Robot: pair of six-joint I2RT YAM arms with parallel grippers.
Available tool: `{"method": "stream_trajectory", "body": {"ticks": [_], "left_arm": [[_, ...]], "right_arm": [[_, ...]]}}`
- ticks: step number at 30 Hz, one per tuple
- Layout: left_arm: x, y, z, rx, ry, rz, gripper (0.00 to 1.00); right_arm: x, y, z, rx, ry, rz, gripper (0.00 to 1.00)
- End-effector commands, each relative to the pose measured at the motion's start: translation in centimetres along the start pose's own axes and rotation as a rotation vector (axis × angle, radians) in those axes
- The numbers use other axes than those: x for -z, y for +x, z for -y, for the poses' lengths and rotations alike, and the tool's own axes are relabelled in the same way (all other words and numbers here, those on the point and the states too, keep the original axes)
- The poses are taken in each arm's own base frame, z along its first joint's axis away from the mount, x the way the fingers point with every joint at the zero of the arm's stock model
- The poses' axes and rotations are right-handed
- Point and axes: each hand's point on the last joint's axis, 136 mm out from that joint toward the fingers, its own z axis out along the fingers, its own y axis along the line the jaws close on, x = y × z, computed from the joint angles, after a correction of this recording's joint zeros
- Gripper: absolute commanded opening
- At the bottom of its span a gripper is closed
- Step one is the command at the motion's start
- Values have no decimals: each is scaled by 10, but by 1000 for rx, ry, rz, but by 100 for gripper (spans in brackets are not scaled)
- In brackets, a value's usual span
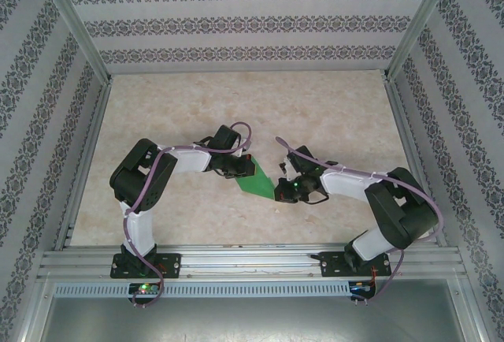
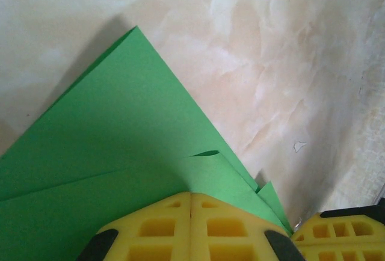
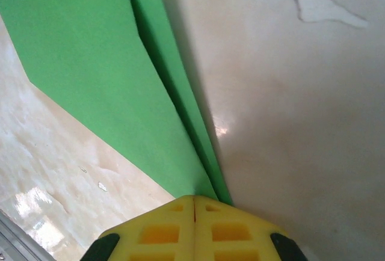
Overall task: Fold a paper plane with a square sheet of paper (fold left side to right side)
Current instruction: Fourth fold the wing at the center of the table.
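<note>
Pale marbled table (image 1: 236, 105). Green paper (image 1: 258, 178) sits mid-table between the arms, folded into a pointed, layered shape. Left gripper (image 2: 191, 198) is pressed down on its wide end, right gripper (image 3: 194, 199) on the narrow end. Judgement: keep the left gripper still while the right one presses the crease out to the tip, since a shift of the paper would skew the crease.
</note>
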Motion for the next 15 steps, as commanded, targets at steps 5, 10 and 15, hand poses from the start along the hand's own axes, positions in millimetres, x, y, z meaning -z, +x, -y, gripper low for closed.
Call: {"method": "stream_trajectory", "body": {"ticks": [5, 10, 15], "left_arm": [[-5, 15, -51, 59, -181, -44, 0], [-2, 8, -40, 51, -144, -26, 0], [12, -14, 4, 15, 3, 28, 13]], "right_arm": [[6, 47, 50, -131, 158, -122, 0], [20, 44, 46, -125, 142, -99, 0], [49, 17, 15, -16, 39, 11, 6]]}}
